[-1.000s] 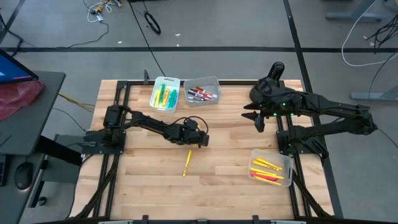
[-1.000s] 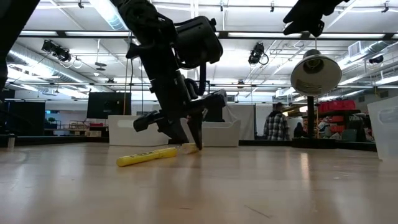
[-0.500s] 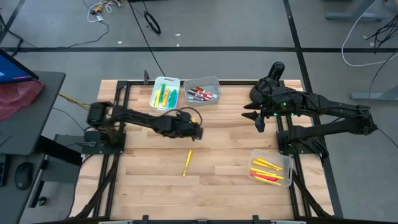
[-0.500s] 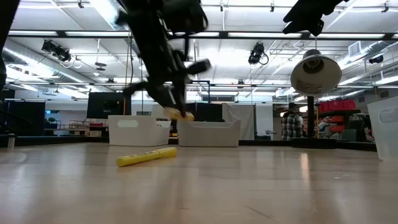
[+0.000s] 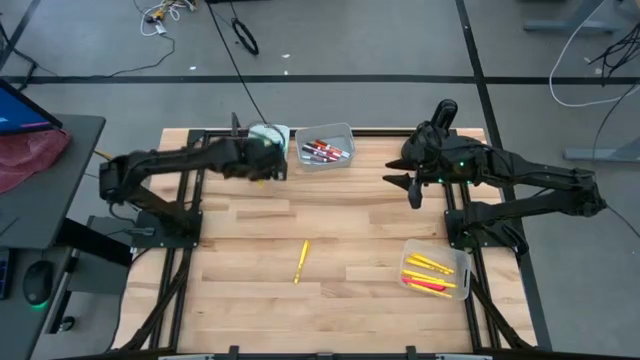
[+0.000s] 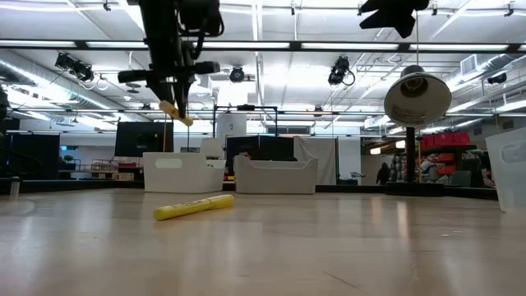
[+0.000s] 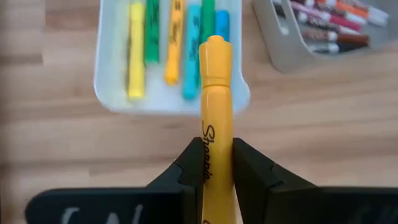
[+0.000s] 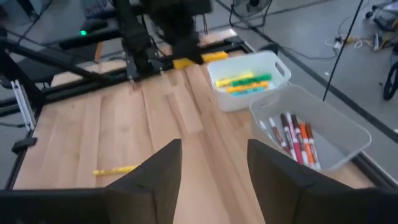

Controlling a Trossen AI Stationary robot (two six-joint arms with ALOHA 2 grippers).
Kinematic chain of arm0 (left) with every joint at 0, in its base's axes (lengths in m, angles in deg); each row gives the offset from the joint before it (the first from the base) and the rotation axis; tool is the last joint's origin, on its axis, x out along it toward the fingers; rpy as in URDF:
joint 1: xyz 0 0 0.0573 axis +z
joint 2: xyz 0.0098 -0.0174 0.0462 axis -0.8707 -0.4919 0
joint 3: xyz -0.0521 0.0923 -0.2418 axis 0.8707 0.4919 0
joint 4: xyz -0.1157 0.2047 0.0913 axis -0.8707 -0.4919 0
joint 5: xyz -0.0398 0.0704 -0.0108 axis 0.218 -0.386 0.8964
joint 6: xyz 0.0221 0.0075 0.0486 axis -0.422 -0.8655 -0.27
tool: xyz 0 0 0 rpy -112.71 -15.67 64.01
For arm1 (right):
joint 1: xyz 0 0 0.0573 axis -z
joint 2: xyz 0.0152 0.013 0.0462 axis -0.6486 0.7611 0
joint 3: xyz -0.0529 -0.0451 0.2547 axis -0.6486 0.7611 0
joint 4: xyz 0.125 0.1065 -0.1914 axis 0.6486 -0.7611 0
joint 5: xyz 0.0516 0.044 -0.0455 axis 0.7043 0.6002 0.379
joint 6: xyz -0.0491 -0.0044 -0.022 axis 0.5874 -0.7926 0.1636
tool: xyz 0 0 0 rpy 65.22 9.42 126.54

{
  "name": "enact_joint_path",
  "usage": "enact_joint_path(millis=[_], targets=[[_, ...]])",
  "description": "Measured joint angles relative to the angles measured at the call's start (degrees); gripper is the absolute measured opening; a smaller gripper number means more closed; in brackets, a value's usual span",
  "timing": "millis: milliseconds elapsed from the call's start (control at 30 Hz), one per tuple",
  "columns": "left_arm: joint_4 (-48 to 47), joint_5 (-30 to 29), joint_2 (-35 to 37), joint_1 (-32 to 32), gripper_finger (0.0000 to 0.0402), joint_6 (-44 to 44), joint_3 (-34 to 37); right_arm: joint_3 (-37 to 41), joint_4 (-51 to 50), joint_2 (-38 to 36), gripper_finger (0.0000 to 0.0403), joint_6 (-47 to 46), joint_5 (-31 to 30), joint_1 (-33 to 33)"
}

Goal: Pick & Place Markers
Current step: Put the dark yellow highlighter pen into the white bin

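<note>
My left gripper (image 5: 262,162) hangs above the white bin (image 5: 284,131) at the table's far edge, shut on a yellow marker (image 7: 214,93). The bin holds yellow, green and light blue markers (image 7: 168,43). Another yellow marker (image 5: 301,261) lies flat on the table's middle, also seen in the low view (image 6: 194,207). My right gripper (image 5: 410,190) waits open and high over the table's right side, its fingers apart in its wrist view (image 8: 214,168). My left gripper pinches the yellow marker by its barrel (image 7: 215,146) between the two fingers (image 7: 191,163). The marker runs across the fingers and its capped end (image 7: 215,46) sticks out to one side. It is lifted clear and hangs tilted below the gripper (image 6: 177,113), over the white bin.
A grey bin (image 5: 346,129) with red and dark markers stands right of the white one. A clear bin (image 5: 459,262) with yellow and red markers sits near the table's right near corner. Bare wood lies around the lying marker. People stand in the room far beyond the table.
My left gripper has risen from the table's middle with the yellow marker in its hold and has swung toward the far left, ending over the white bin. The other yellow marker has stayed where it lay.
</note>
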Motion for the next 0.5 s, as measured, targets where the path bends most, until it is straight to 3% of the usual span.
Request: enact_joint_path(millis=[267, 500], targets=[[6.1, 5.6, -4.06, 13.54, 0.0062, -12.57, 0.04, -0.02, 0.68, 1.01, 0.0182, -0.35, 0.28, 0.0], [14.31, 5.77, -10.8, 20.27, 0.0062, -19.82, 0.04, -0.02, 0.68, 0.98, 0.0182, -2.97, 0.22, -0.01]])
